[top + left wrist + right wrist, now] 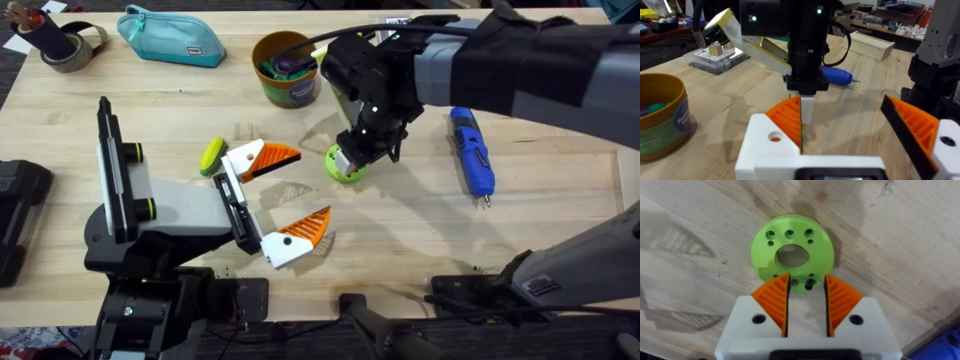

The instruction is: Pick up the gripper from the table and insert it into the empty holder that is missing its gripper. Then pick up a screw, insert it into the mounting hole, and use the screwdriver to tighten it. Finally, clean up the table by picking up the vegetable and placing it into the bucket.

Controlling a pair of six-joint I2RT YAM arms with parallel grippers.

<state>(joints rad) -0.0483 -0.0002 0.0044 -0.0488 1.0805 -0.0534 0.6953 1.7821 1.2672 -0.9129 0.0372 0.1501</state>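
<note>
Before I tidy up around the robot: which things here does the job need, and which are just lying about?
Needed:
green ring
screwdriver
vegetable
bucket

Lying about:
teal pouch
tape roll
clear box with a small block

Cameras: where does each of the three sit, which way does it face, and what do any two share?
Overhead: above the arm bases, looking down and forward at the table; both arms show, left gripper open.
Left wrist: on the left arm, facing across the table at the right arm; own fingers spread.
Right wrist: looks straight down on the green ring; right gripper hovers over its rim, open.
Shared: the blue screwdriver shows in overhead and left wrist.
</note>
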